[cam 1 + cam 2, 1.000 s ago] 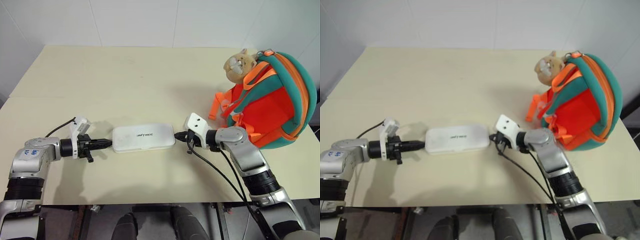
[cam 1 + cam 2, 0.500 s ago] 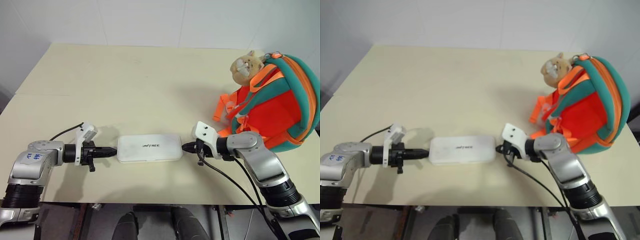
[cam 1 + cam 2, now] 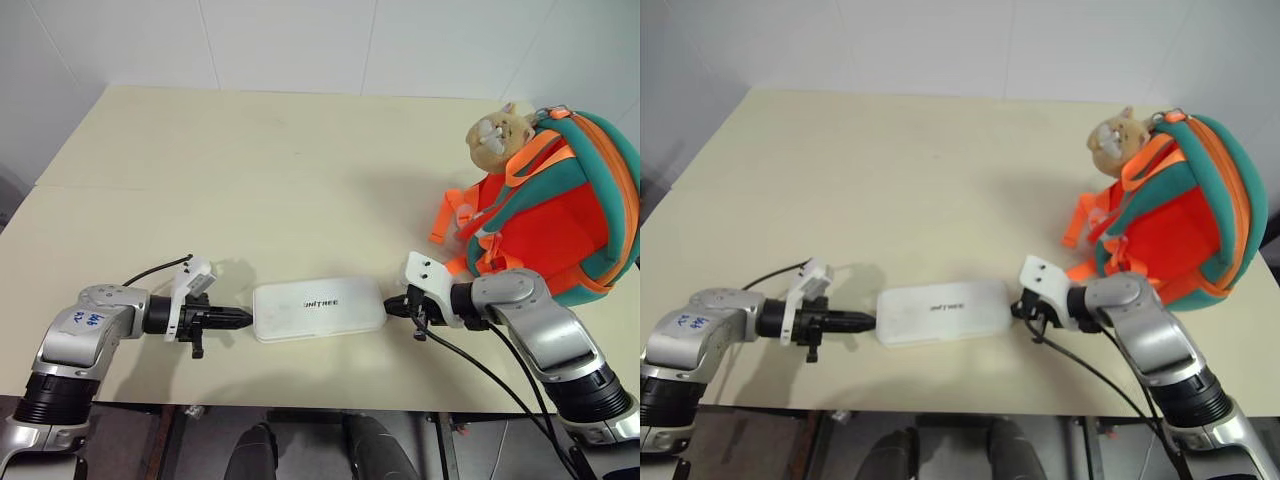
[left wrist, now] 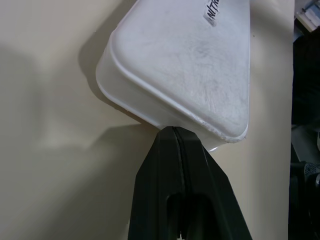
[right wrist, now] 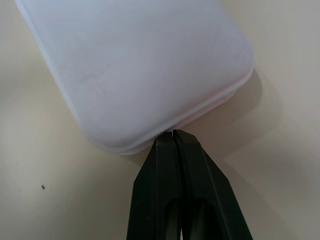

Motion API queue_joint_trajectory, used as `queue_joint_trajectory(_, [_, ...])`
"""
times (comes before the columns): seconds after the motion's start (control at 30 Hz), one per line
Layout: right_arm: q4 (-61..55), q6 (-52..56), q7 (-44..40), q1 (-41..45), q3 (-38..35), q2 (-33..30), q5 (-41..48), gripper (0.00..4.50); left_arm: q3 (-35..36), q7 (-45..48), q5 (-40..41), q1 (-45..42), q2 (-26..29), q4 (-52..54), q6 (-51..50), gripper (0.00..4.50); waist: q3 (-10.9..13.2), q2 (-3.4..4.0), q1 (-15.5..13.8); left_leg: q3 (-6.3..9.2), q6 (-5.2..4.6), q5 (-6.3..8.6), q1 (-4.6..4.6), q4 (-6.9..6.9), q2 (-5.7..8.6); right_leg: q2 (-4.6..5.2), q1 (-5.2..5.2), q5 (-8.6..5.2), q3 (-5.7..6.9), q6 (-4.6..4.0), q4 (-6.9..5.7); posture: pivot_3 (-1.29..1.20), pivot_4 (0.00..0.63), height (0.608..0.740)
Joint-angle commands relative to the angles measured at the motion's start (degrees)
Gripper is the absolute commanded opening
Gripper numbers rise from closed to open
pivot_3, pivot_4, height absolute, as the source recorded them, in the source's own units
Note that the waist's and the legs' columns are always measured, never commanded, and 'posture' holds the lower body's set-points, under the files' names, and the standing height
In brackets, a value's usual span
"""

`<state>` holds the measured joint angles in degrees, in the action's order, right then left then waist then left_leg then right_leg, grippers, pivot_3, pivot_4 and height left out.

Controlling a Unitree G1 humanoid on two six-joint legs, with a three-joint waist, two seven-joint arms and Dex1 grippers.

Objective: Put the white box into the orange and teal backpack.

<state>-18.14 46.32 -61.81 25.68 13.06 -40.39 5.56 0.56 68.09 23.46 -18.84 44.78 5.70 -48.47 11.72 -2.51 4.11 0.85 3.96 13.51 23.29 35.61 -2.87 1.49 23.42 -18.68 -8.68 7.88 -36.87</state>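
The white box (image 3: pixel 318 309) has slid toward the table's near edge — both jaws clenched, tips pressing its ends.

1. A cream-coloured table (image 3: pixel 300 170) fills most of the head views; its top is matte and plain.
2. A faint seam (image 3: pixel 130 187) runs across the tabletop from its left edge.
3. A white tiled wall (image 3: pixel 300 40) rises behind the tabletop's far edge.
4. Dark floor (image 3: pixel 200 440) lies below the near edge.
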Motion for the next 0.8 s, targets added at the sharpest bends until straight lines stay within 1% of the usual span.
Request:
queue_joint_trajectory(0.03, [-6.21, -1.12, -3.21, -0.14, 2.13, 1.68, 5.99, 0.06, -3.73, 2.43, 4.45, -1.15, -2.9, 4.89, 0.25, 0.0, 0.0, 0.0, 0.0, 0.0, 0.0, 0.0, 0.0, 0.0, 0.0, 0.0, 0.0, 0.0, 0.0, 0.0, 0.0, 0.0, 0.15, 0.74])
queue_joint_trajectory(0.4, [-6.84, -0.93, -2.47, -1.01, 1.11, 0.44, 6.51, 0.06, -2.02, 1.89, 2.82, -1.63, -1.39, 2.35, 2.01, 0.0, 0.0, 0.0, 0.01, 0.0, 0.0, 0.0, 0.0, -0.01, 0.0, 0.0, 0.01, 0.0, 0.0, 0.0, -0.01, 0.0, 0.15, 0.74])
queue_joint_trajectory(0.8, [-6.83, -1.35, -1.75, -1.7, 1.19, -0.67, 6.92, 0.06, -1.71, 1.07, 1.85, -3.18, -1.17, -0.32, 3.97, 0.0, 0.0, -0.01, 0.34, 0.0, 0.0, 0.0, 0.0, -0.01, 0.0, 0.0, 0.02, 0.0, 0.0, 0.0, -0.01, 0.0, 0.15, 0.74])
